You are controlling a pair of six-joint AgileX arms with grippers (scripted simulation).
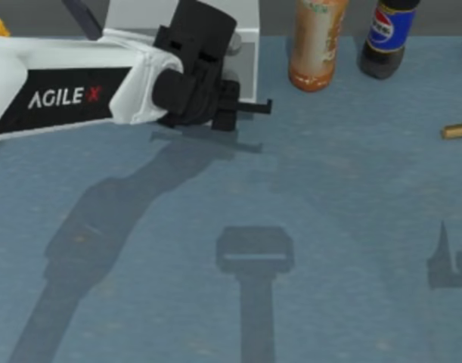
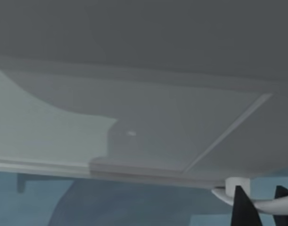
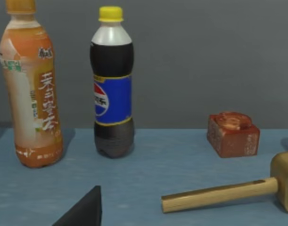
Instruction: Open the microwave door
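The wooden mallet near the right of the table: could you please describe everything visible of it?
The pale wooden mallet lies flat on the blue table, its round handle running to a blocky head that the right wrist view cuts off. In the top view only its handle end shows at the right edge. Nothing grips it; the red-brown stamp block sits apart behind it.

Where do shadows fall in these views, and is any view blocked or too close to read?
Top view: the left arm casts a long dark shadow across the table; its gripper sits at the microwave. Left wrist view: the microwave door fills the frame, part shaded. Right wrist view: evenly lit, with soft shadows under the orange bottle and the cola bottle.
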